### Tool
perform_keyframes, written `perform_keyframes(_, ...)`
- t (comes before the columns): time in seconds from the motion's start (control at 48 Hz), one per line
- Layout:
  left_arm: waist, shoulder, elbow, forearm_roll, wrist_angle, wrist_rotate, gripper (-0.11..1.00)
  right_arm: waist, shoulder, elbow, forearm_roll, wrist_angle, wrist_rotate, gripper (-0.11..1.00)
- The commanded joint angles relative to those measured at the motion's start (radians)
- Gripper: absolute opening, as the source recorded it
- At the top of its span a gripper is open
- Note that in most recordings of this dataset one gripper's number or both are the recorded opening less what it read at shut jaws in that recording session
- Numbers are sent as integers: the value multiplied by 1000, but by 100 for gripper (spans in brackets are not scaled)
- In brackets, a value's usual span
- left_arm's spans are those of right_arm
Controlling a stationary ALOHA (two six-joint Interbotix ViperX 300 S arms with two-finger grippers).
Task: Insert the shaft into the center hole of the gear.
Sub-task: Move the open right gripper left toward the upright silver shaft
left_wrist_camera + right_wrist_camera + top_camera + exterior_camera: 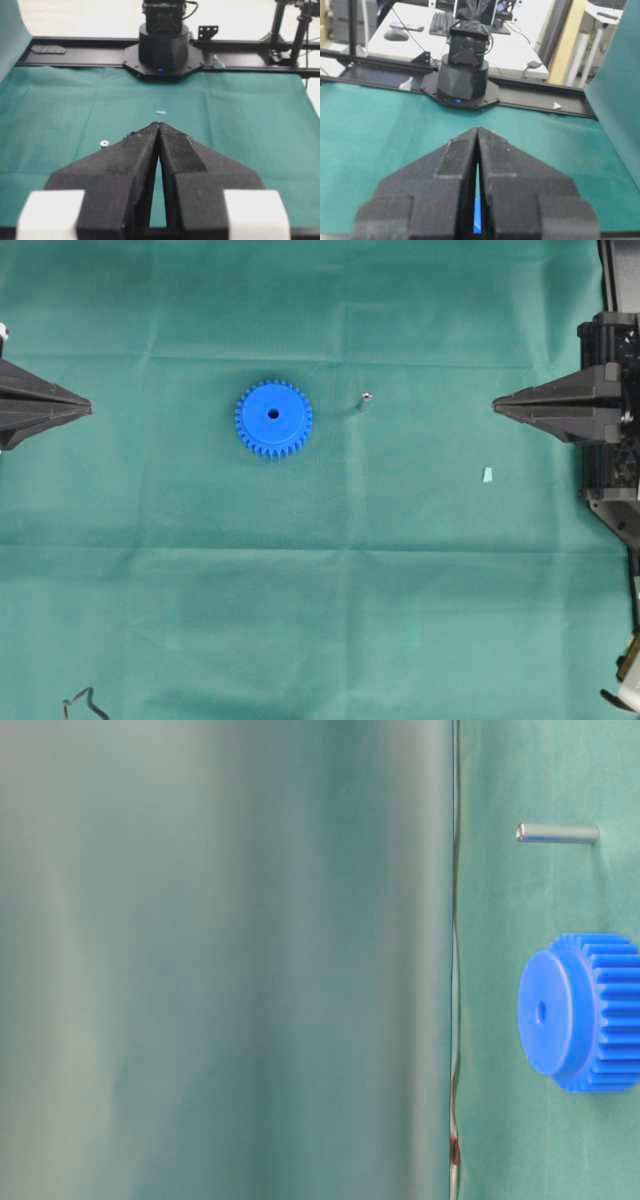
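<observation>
Both arms' fingers, left [88, 408] and right [497, 402], are pressed together empty, flanking the gear [273, 419] and shaft [367, 397].

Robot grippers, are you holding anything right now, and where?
Nothing is held. The left gripper and right gripper have their jaws shut on nothing, while the shaft and blue gear sit apart on the green cloth.

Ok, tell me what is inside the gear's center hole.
Nothing shows inside the center hole of the gear: it looks dark and open. The shaft stands apart on the green cloth. The hole's depth stays unseen.
</observation>
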Motion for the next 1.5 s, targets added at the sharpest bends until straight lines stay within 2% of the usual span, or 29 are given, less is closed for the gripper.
perform_keyframes(0.0,0,6,-46,18,25,-3,0,-9,3,-18,-2,2,-6,3)
perform_keyframes(0.229,2,5,-51,18,66,-3,0,-28,20,-58,0,84,-2,3)
perform_keyframes(0.521,0,5,-51,18,77,0,0,-69,109,-60,20,67,3,5)
perform_keyframes(0.626,0,5,-51,18,77,0,0,-86,175,-58,46,48,3,22)
perform_keyframes(0.813,0,5,-49,18,77,2,0,-106,337,-66,83,-8,3,79)
perform_keyframes(0.855,0,5,-49,18,77,2,0,-112,393,-71,92,-31,3,88)
perform_keyframes(0.897,2,6,-49,20,77,2,0,-120,440,-72,101,-52,3,93)
perform_keyframes(1.063,0,5,-48,20,78,2,0,-153,621,-78,132,-152,3,83)
perform_keyframes(1.251,0,6,-48,18,89,0,0,-173,788,-91,161,-253,3,84)
perform_keyframes(1.48,0,6,-48,20,89,2,0,-175,927,-118,199,-333,6,83)
